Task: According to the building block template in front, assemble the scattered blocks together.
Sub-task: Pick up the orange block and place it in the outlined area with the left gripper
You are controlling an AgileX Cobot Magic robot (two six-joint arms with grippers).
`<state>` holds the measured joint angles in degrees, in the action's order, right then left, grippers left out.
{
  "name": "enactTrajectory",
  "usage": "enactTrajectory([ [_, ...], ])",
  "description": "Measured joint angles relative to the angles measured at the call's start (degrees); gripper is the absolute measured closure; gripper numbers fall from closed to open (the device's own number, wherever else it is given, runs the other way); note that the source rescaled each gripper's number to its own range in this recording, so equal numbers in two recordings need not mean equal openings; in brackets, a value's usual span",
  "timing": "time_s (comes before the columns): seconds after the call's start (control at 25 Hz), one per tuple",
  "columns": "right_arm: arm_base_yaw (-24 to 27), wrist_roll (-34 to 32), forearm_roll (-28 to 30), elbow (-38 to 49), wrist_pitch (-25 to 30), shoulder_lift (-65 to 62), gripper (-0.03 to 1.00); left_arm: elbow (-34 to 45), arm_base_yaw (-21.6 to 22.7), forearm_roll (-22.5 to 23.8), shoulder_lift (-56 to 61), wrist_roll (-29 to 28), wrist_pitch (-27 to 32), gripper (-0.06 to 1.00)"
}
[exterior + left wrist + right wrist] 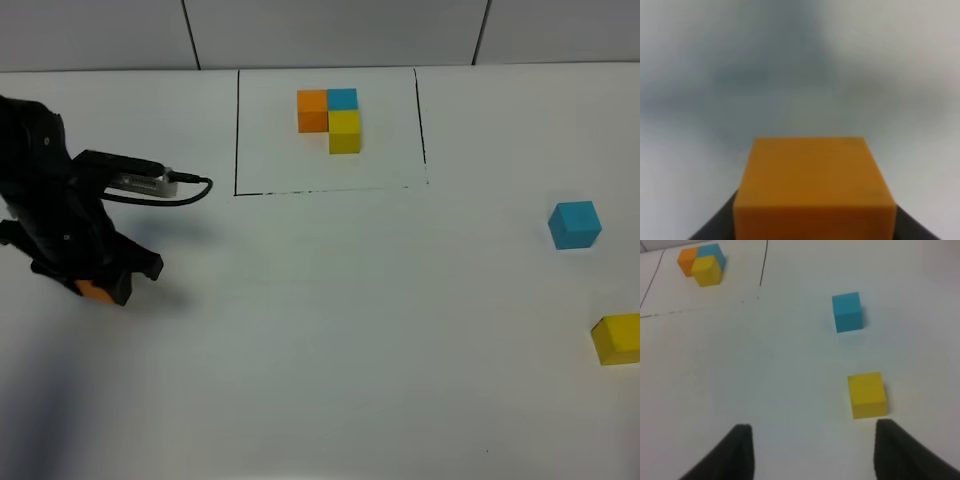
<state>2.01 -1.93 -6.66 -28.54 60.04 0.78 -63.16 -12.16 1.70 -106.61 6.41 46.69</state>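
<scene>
Looking down from the high camera, the left gripper is hanging low over the table at the left side. Its jaws are holding the orange cube tight, and only a small part of the cube is showing. The template is lying at the far middle of the table, inside its black lines. The blue cube and the yellow cube are lying well apart from it at the right side, with the yellow one nearer to the front.

The left wrist camera is showing the orange cube very close, sitting between two dark jaws that are pressing on its sides.

The right wrist camera is showing the right gripper with its jaws standing apart and holding nothing. The yellow cube is lying on the table just ahead of them, not touching. The blue cube is lying further on, and the template is lying far beyond it.
</scene>
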Motion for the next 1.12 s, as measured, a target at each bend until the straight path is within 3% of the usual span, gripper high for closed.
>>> enactTrajectory([
  [0.2, 0.0, 0.0, 0.0, 0.0, 0.0, 0.0, 0.8, -10.34, -6.38, -0.01, -4.98, 11.05, 4.32, 0.94],
  [0.4, 0.0, 0.0, 0.0, 0.0, 0.0, 0.0, 0.8, -24.6, -12.25, -0.01, -14.15, 21.8, 12.37, 0.94],
  [0.72, 0.0, 0.0, 0.0, 0.0, 0.0, 0.0, 0.8, -45.49, -19.58, 0.13, -27.42, 34.27, 21.39, 0.94],
  [0.92, 0.0, 0.0, 0.0, 0.0, 0.0, 0.0, 0.8, -51.98, -22.4, 1.87, -31.29, 37.87, 21.62, 0.94],
  [1.12, 0.0, 0.0, 0.0, 0.0, 0.0, 0.0, 0.8, -53.2, -23.77, 6.03, -32.51, 38.96, 21.62, 0.94],
])
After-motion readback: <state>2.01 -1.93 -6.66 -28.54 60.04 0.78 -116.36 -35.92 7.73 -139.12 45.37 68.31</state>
